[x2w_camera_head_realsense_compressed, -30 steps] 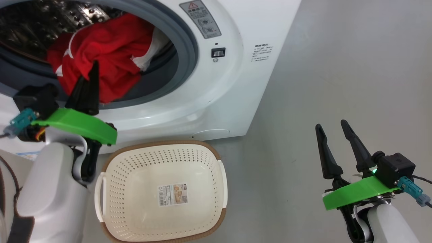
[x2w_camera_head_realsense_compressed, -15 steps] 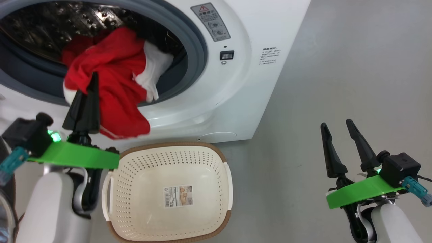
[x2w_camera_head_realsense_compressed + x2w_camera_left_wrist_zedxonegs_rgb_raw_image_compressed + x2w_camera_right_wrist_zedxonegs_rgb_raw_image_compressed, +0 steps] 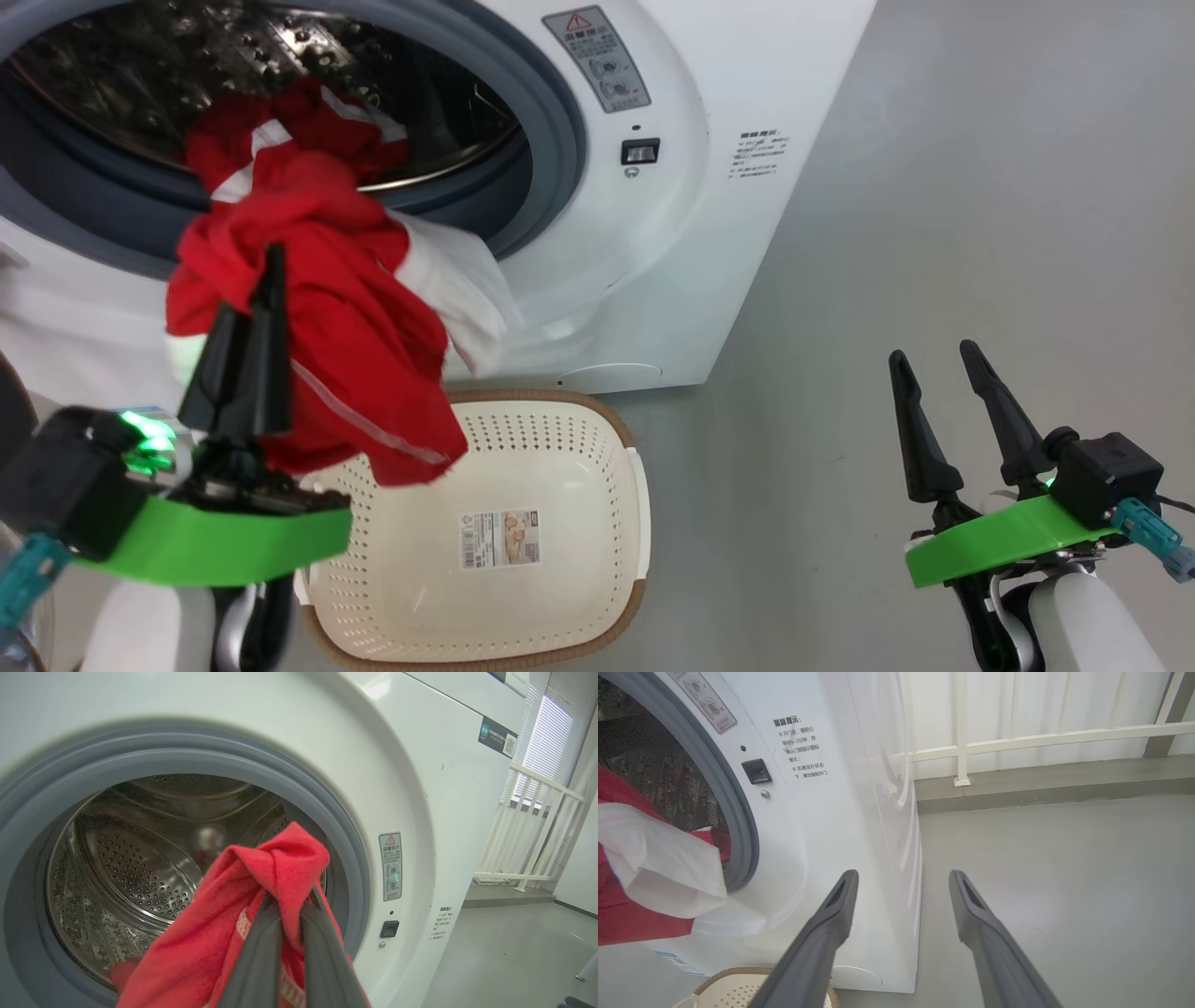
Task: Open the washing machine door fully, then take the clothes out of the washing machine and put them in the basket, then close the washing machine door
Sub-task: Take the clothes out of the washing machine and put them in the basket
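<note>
Clothes (image 3: pixel 355 373) clamped in left pincer (image 3: pixel 273 257), trailing from washing machine (image 3: pixel 709 243)

The left hand (image 3: pixel 273 257) at lower left and the right hand (image 3: pixel 934 355) at lower right each have two long tapering black fingers (image 3: pixel 920 439) on a bright green plate (image 3: pixel 1004 546), beside a black box (image 3: pixel 1111 476) with a teal plug (image 3: pixel 1134 523), atop a white forearm (image 3: pixel 1083 616).

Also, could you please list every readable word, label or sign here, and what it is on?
"温馨提示:" – heading of the notice on the washing machine front; lines below too small.
Warning-triangle sticker beside the gasket: text too small.
Label in the basket: blurred.
</note>
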`<state>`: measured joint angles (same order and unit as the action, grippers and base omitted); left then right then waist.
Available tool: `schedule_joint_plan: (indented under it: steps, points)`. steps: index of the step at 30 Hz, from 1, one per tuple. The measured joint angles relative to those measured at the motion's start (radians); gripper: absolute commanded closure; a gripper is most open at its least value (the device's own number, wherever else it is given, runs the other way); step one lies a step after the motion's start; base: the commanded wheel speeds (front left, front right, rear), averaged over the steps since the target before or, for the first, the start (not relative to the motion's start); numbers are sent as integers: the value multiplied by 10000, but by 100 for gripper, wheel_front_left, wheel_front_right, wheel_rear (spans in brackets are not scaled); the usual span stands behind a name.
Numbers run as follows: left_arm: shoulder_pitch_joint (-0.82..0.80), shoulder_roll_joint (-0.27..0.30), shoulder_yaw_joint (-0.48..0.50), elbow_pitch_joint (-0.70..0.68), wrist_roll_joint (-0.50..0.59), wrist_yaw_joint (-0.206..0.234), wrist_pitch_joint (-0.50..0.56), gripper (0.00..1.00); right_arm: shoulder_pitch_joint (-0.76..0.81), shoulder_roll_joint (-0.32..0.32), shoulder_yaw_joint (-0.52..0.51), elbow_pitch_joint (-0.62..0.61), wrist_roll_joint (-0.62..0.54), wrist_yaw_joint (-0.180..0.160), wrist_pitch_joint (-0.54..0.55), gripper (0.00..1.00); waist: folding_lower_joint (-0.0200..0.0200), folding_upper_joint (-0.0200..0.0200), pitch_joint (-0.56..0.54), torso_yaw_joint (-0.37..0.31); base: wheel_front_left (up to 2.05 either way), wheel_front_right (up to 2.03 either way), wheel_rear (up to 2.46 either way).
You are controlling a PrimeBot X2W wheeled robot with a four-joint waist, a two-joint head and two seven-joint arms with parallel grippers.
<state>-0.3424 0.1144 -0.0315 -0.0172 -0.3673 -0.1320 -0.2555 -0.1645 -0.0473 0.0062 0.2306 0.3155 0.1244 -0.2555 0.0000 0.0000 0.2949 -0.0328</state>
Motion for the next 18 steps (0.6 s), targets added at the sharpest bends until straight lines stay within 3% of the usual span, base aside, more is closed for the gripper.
schedule_joint_plan:
  steps: [6,18]
  points:
    - [540,-35,-326,443,0,0,-13,100,-5,0,40,-6,0,0,0,0,0,0,147,-17,0,0,0]
    - [616,-21,-957,4077,190,0,-10,100,-257,0,119,-96,0,0,0,0,0,0,789,-205,0,0,0]
